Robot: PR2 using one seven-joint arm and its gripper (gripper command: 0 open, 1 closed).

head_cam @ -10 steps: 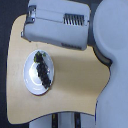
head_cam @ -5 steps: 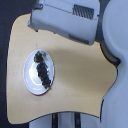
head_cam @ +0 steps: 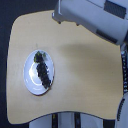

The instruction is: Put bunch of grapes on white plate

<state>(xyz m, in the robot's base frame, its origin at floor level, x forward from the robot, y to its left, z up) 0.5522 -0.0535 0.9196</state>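
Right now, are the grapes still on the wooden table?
No, the bunch of grapes lies on the white plate.

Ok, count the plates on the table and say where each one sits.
1. The white plate sits on the wooden table, toward the exterior view's left, with the bunch of grapes lying on it. The robot arm covers the table's upper right corner, and no other plate is in view.

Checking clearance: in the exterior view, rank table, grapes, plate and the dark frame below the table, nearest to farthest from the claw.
From the claw:
1. Table: its top edge lies under it.
2. Bunch of grapes and white plate: lower left, too close to call.
3. Dark frame: bottom.
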